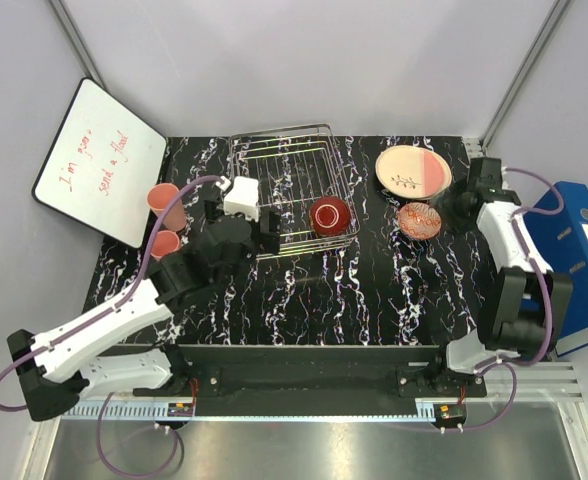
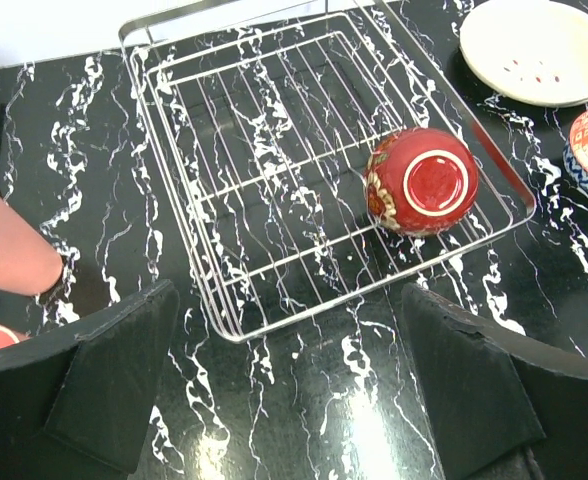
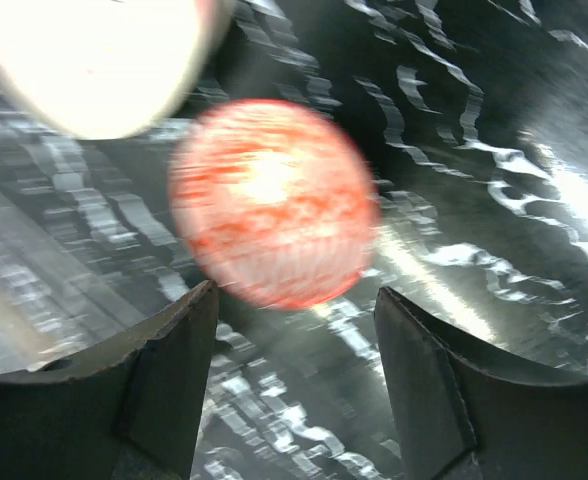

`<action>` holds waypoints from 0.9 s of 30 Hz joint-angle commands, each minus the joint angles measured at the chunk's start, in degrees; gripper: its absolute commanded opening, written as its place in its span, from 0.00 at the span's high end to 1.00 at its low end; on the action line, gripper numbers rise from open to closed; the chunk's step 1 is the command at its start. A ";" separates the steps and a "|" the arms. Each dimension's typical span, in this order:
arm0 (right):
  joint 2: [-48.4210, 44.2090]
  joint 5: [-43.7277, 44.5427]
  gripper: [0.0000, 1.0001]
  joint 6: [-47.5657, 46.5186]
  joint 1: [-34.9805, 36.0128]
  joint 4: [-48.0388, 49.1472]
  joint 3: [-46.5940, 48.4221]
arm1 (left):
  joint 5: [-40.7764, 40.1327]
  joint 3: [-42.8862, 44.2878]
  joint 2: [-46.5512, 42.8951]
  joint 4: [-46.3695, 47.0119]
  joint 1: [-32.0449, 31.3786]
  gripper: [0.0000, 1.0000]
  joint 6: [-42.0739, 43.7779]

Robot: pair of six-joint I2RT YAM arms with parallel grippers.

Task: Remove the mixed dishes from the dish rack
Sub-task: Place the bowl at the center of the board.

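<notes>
Dish rack corner holding red bowl, left gripper released, right gripper released near patterned bowl

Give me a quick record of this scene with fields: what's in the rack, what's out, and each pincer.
In rack: red bowl, upside down, near right corner of dish rack
Left of rack, on table: two pink cups
Right of rack, on table: pink-edged plate, patterned bowl
Left pincer: open, empty, facing rack
Right pincer: open, empty, by patterned bowl
</notes>
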 commanded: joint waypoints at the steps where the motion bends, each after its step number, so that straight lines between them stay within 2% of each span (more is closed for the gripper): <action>1: -7.60 -2.99 0.28 2.00 0.97 -2.30 8.88 | 0.37 6.03 3.15 2.04 0.79 0.01 2.21; 5: -13.31 -5.18 0.28 1.39 5.54 -2.40 13.10 | 8.00 11.81 9.29 3.01 5.27 0.01 1.61; 8: -16.39 -8.51 0.29 0.34 12.12 1.10 12.41 | 18.45 18.40 17.11 2.75 10.80 0.01 0.20; 9: -17.01 -8.97 0.28 -0.19 14.14 1.91 10.84 | 25.44 19.91 21.22 3.10 13.69 0.01 0.02; 11: -18.50 -9.93 0.29 -0.72 18.63 3.40 9.25 | 33.29 23.33 24.76 4.41 16.60 0.01 -1.21; 12: -18.94 -10.90 0.29 -0.90 19.25 4.11 6.98 | 42.12 23.87 26.69 7.72 19.57 0.01 -1.56; 18: -21.84 -13.63 0.29 -1.95 20.75 7.63 -0.42 | 67.99 27.48 40.84 21.53 28.99 0.01 -11.48; 21: -22.28 -13.63 0.29 -3.27 20.84 7.63 -1.13 | 73.91 31.78 46.91 21.38 29.45 0.01 -11.76; 27: -21.32 -16.18 0.30 -2.66 20.84 9.56 -2.36 | 82.88 39.87 55.69 15.42 29.89 0.01 -8.69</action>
